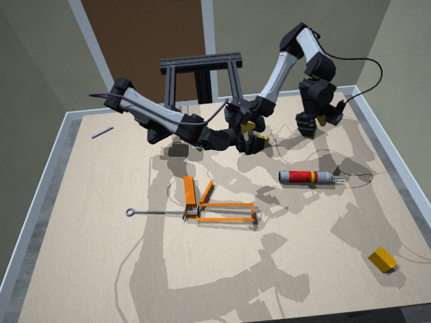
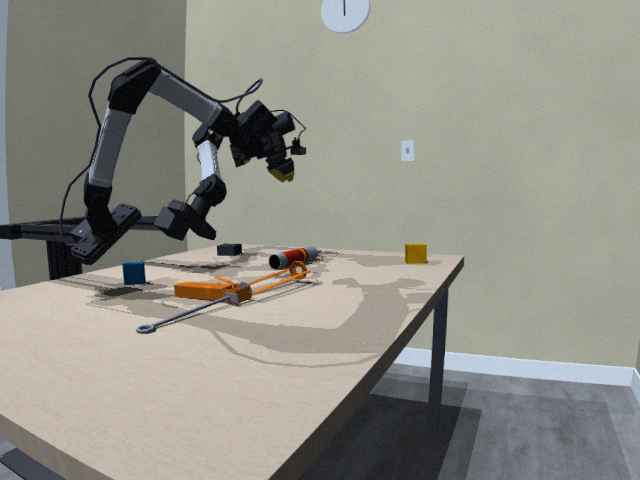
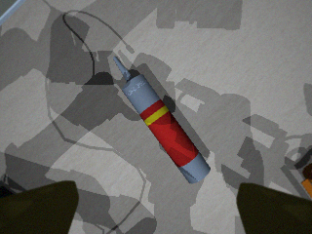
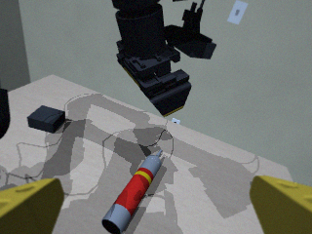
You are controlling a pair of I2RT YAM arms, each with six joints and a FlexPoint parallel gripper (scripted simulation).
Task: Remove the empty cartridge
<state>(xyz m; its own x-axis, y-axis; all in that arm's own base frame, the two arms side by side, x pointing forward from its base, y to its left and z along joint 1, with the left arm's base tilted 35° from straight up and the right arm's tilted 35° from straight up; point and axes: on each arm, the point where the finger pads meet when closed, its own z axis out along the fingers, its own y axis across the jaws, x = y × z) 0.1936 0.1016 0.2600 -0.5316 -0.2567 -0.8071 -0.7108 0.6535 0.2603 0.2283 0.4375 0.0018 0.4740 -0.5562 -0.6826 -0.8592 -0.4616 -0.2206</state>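
Note:
The cartridge [image 1: 301, 176] [image 2: 293, 257] [image 3: 172, 134] [image 4: 131, 194], grey with a red and yellow band, lies on its side on the table, apart from the gun. The orange sealant gun [image 1: 189, 191] [image 2: 199, 290] [image 3: 307, 188] lies on the table with an empty frame. Its rod [image 1: 158, 212] [image 2: 186, 313] sticks out behind, ending in a ring. My left gripper [image 1: 314, 126] [image 3: 157, 190] is open and empty, raised behind the cartridge in the top view. My right gripper [image 1: 256, 133] [image 4: 156, 185] is open and empty, above the table behind the gun's frame in the top view.
A yellow block [image 1: 381, 260] [image 2: 415, 253] lies near the front right corner in the top view. A blue block [image 2: 133, 272], a dark block [image 2: 229, 249] [image 4: 46, 119] and a thin grey bar [image 1: 102, 132] lie further back. The two grippers are near each other.

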